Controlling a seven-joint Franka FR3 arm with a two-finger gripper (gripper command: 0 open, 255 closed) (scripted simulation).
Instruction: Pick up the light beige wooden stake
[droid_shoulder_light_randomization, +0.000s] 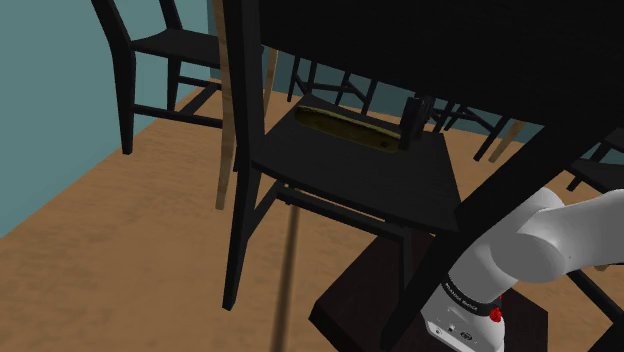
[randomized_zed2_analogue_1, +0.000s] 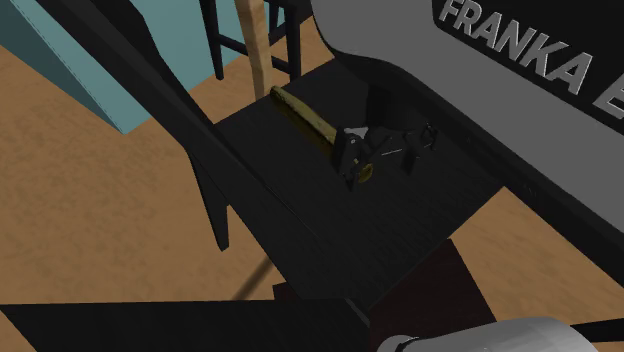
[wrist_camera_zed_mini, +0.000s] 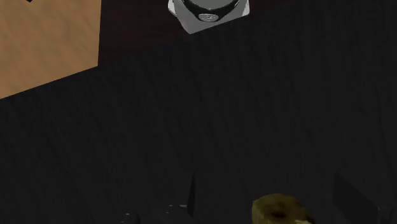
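Note:
The stake (droid_shoulder_light_randomization: 345, 127) looks olive-brown and lies flat on a black chair seat (droid_shoulder_light_randomization: 350, 175). In the second exterior view the stake (randomized_zed2_analogue_1: 305, 115) runs diagonally across the seat (randomized_zed2_analogue_1: 330, 230), and its near end reaches my black gripper (randomized_zed2_analogue_1: 378, 165). My gripper (droid_shoulder_light_randomization: 411, 132) hangs low over that end, pointing down at the seat. In the wrist view the stake's round end (wrist_camera_zed_mini: 280, 211) sits between the two fingers of my gripper (wrist_camera_zed_mini: 270, 198). The fingers stand apart and do not touch it. The gripper is open.
The chair's black back posts (droid_shoulder_light_randomization: 243, 150) rise on both sides of the seat. The dark backrest stands above the seat. More black chairs (droid_shoulder_light_randomization: 165, 50) stand behind on the wooden floor (droid_shoulder_light_randomization: 110, 230) by a teal wall (droid_shoulder_light_randomization: 50, 70). My stand (droid_shoulder_light_randomization: 370, 300) is beside the seat.

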